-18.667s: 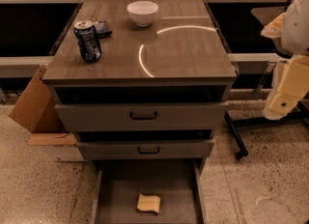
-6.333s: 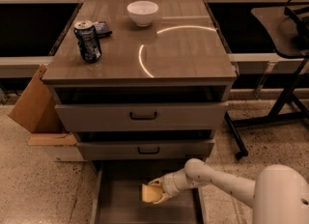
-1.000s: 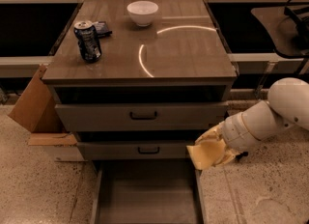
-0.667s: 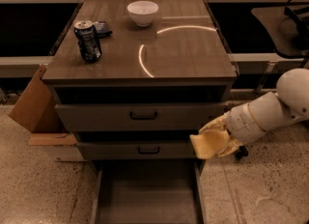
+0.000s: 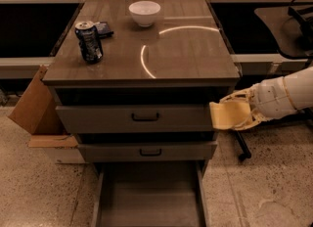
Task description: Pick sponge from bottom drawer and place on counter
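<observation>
1. Cardboard box (image 5: pixel 29 106) is leaning against the cabinet's left side, out of the way of the task.
2. Soda can (image 5: pixel 89 41) is standing upright on the left part of the counter (image 5: pixel 195 57). A flat dark item (image 5: pixel 103 27) is lying just behind it, too dim to identify. Both are filling that corner, so the room for a drop is lying further right.
3. White bowl (image 5: pixel 144 12) is sitting at the back middle of the counter, well apart from the can.
4. Bottom drawer (image 5: pixel 146 206) is sitting pulled right out under the two shut upper drawers (image 5: pixel 98 119). The sponge is not lying on its grey floor.
5. Sponge (image 5: pixel 224 114) is hanging in the air in front of the top drawer's right end. It is level with the top drawer front, below the counter edge, and touching neither. It is looking like a pale-yellow, flat, soft rectangular pad, with its squared end pointing at the cabinet and its body bending a little in the grip.
6. Hand (image 5: pixel 235 113) is reaching in from the right on a white arm (image 5: pixel 288 96), with its fingers clamped on the sponge above and below. It is probably holding it out in front to clear the drawer fronts.
7. Judging by this, the pick is done and the place is pending. The sponge is needing to go above the edge and left over the bare right half of the counter.
</observation>
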Robot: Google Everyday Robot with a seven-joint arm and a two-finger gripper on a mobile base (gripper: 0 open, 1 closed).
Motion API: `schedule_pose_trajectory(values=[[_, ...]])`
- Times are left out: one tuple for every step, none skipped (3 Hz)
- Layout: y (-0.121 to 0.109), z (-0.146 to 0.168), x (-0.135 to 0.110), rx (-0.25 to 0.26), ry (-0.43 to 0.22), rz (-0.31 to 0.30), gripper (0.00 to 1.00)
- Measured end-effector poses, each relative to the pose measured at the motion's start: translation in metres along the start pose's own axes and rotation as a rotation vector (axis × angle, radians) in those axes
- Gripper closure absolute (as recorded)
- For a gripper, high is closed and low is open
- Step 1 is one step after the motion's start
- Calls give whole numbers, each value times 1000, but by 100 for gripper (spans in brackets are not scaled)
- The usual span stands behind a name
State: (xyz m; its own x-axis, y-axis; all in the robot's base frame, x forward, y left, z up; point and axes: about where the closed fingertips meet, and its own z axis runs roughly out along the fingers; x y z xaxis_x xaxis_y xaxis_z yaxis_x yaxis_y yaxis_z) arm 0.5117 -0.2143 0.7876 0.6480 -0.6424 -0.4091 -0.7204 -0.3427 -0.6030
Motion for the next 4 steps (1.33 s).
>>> schedule_pose_trajectory(values=[[0, 0, 0, 0, 0, 0, 100], [-18, 1, -1, 13, -23, -6, 100], [-54, -1, -10, 25, -48, -31, 100], [-84, -13, -46, 61, -54, -26, 100]])
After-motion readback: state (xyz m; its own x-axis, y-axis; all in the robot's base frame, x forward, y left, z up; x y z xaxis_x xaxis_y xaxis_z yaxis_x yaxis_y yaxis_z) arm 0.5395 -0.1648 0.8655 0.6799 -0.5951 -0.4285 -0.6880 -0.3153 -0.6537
